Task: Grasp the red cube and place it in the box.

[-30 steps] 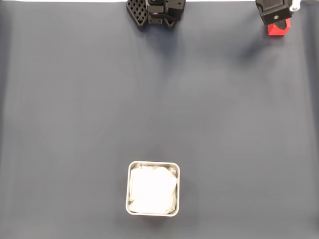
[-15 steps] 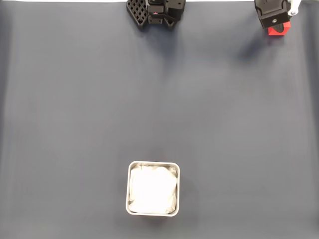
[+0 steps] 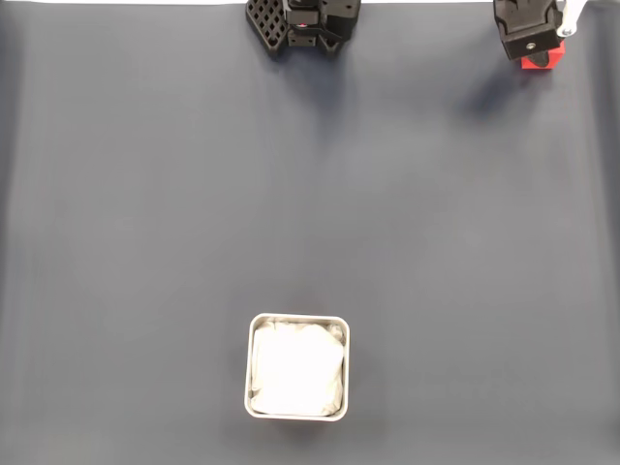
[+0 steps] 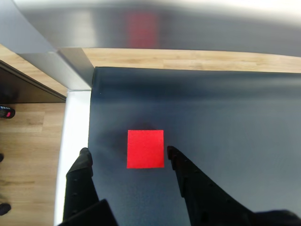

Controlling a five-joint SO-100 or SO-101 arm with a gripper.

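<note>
Dark mat (image 3: 310, 194): we see the gripper (image 4: 127, 153), jaws spread and empty, straddling the red cube (image 4: 146, 149); the box (image 3: 296, 415) sits well apart.

Bare dark mat (image 3: 310, 194) lies unobstructed between the red cube (image 4: 146, 149) and the box (image 3: 296, 366).
</note>
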